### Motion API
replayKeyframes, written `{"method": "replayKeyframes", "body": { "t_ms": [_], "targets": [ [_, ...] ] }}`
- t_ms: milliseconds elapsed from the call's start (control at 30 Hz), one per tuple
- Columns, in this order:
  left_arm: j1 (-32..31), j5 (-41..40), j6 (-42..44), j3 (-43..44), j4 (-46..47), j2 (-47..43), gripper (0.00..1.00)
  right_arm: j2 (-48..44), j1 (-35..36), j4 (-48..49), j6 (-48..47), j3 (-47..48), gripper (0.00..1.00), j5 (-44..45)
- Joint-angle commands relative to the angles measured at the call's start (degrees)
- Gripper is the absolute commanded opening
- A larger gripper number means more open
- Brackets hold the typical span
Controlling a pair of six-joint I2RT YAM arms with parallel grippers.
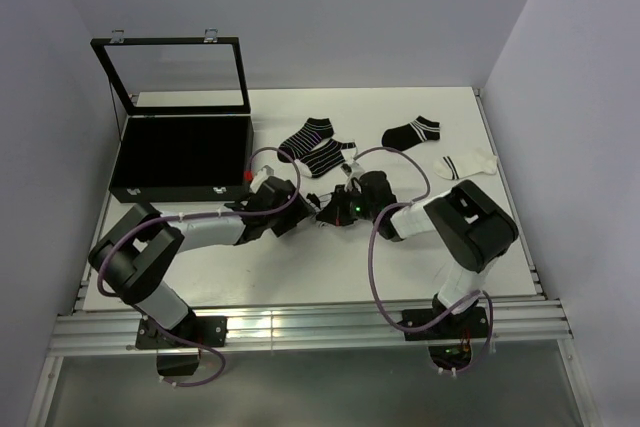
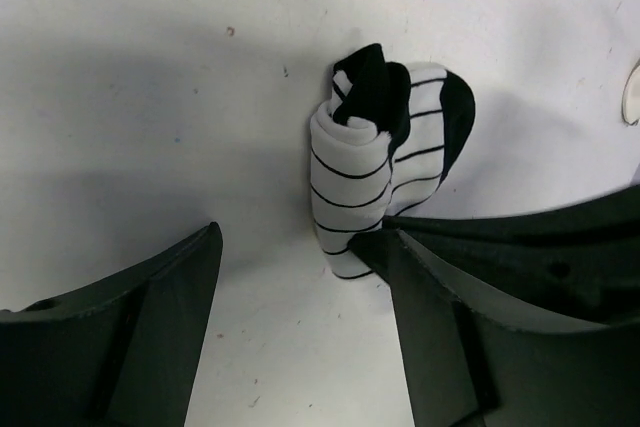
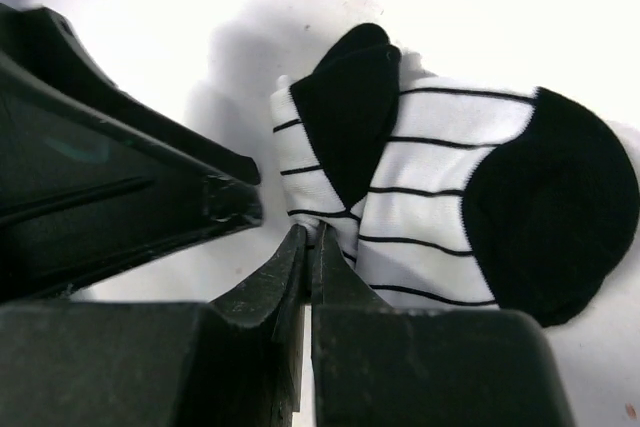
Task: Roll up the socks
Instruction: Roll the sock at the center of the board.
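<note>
The left gripper (image 2: 295,247) is released, its fingers spread wide. The half-rolled white striped sock (image 2: 355,162) lies on the tabletop (image 2: 150,97) just ahead of it, close beside its right finger. The right gripper (image 3: 308,239) is clenched, its tips against the sock's rolled edge. Whether they pinch any fabric cannot be told.

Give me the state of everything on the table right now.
Display case: lid open, standing upright.
White striped sock: partly rolled, between the grippers.
Two black striped socks: flat, unrolled.
Black sock: flat, unrolled.
White sock at the right edge: flat, unrolled.
Left gripper: open.
Right gripper: shut at the sock's edge.
</note>
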Motion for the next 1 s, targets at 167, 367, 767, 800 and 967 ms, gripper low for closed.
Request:
{"method": "replayKeyframes", "body": {
  "t_ms": [167, 367, 767, 800, 967],
  "targets": [
    [-0.26, -0.82, 0.03, -4.64, 7.06, -2.66, 0.72, 8.1, -6.33, 6.05, 13.18, -0.25, 0.0, -21.2],
    [-0.26, -0.47, 0.56, -5.17, 10.4, -0.29, 0.71, 9.87, -9.15, 3.0, 13.81, 0.71, 0.0, -23.32],
    [-0.26, -1.69, 0.91, -2.62, 9.01, 4.19, 0.59, 13.47, -10.91, 2.73, 14.07, 1.41, 0.02, -24.2],
    [-0.17, -1.96, 0.91, -2.27, 8.74, 4.89, 0.58, 13.56, -11.0, 2.81, 13.98, 1.41, 0.02, -24.28],
    [-0.26, -3.19, -0.05, -1.74, 6.28, 6.21, 0.51, 13.91, -11.44, 0.45, 12.67, 2.12, 0.02, -23.58]
  ]
}}
